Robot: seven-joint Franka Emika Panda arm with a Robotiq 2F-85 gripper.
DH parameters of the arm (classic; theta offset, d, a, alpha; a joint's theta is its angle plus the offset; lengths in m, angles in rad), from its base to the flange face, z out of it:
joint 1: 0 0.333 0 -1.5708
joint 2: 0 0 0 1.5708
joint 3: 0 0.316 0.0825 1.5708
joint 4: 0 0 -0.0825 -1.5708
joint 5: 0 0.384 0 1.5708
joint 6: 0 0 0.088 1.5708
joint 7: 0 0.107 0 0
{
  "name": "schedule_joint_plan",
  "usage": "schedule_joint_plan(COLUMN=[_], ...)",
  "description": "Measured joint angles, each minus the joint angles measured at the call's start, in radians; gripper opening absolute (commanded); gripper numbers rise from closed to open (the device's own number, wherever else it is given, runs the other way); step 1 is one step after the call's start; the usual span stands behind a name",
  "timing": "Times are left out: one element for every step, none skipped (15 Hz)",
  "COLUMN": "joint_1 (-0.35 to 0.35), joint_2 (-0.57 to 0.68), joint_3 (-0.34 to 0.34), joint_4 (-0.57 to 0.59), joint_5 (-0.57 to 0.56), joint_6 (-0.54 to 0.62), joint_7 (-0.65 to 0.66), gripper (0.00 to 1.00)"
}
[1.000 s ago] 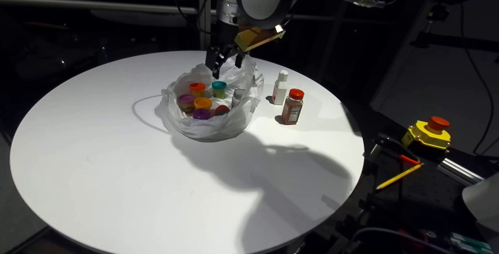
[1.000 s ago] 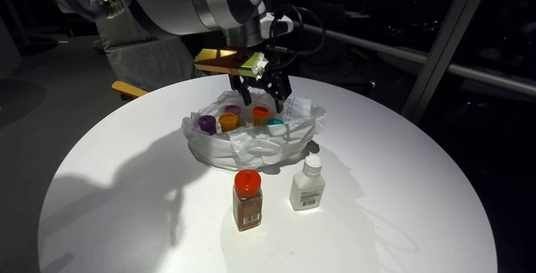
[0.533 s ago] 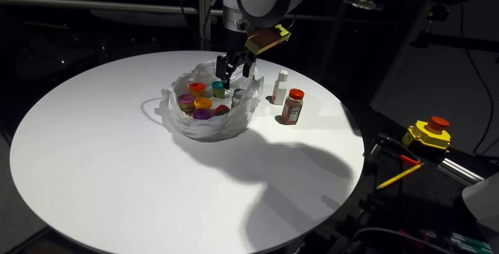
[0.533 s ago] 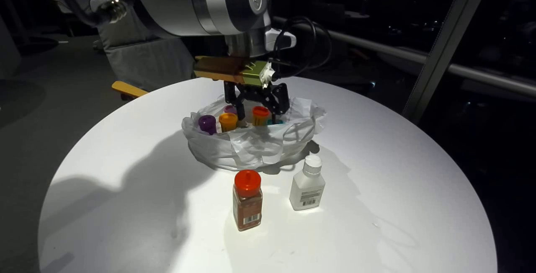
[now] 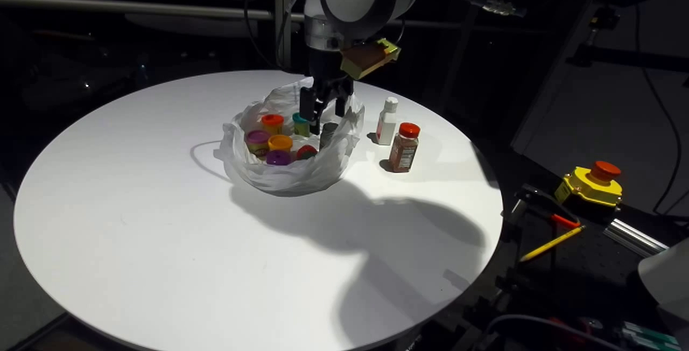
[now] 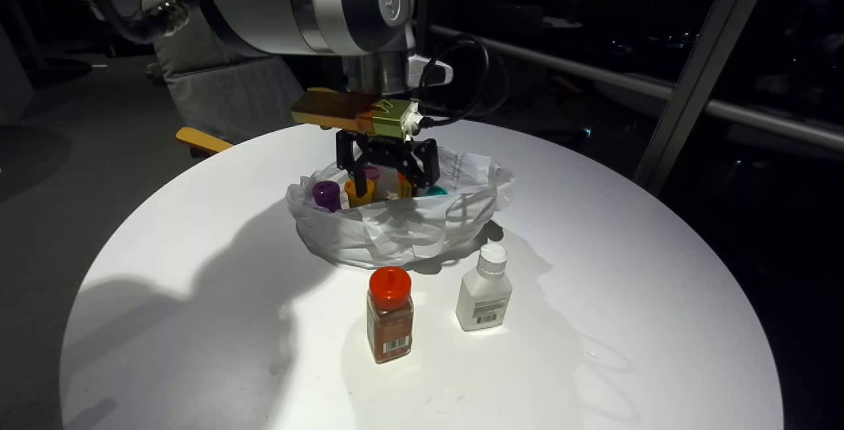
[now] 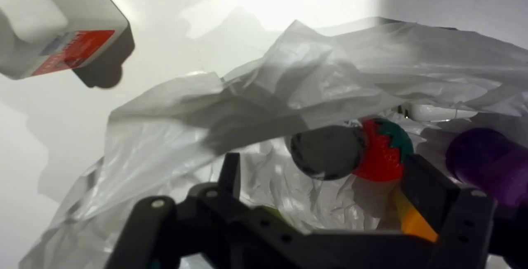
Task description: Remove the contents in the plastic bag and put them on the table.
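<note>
I'm hovering black gripper [image 6: 389, 187], jaws wide, empty, over crinkled whitish plastic bag [image 6: 415, 235] holding round coloured pots [image 5: 273, 125]. Bag partly hiding grey-topped cylinder [image 7: 328, 152]; white bottle [image 6: 484, 298], red-capped brown bottle [image 6: 390, 328] standing outside.

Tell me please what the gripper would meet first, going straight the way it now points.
Probably the round grey container inside the plastic bag: the wrist view shows it between the jaws of the open gripper. Depth is unclear; the bag may come first.
</note>
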Motion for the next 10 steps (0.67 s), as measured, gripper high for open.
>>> schedule_joint_plan(joint_1=[-0.002, -0.003, -0.003, -0.003, -0.004, -0.005, -0.005, -0.005, -0.005, -0.005], joint_2=[0.004, 0.007, 0.010, 0.014, 0.018, 0.021, 0.023, 0.025, 0.025, 0.024], joint_3=[0.005, 0.008, 0.008, 0.008, 0.008, 0.008, 0.008, 0.008, 0.008, 0.008], joint_4=[0.001, 0.002, 0.003, 0.003, 0.003, 0.003, 0.004, 0.005, 0.005, 0.006], joint_5=[0.003, 0.004, 0.004, 0.004, 0.004, 0.005, 0.005, 0.005, 0.005, 0.005], joint_6=[-0.005, -0.010, -0.016, -0.019, -0.019, -0.020, -0.020, -0.020, -0.019, -0.019], joint_7=[-0.004, -0.005, -0.005, -0.005, -0.005, -0.005, -0.005, -0.005, -0.005, -0.005], gripper=[1.00, 1.00, 1.00, 0.84, 0.73, 0.66, 0.56, 0.49, 0.42, 0.33])
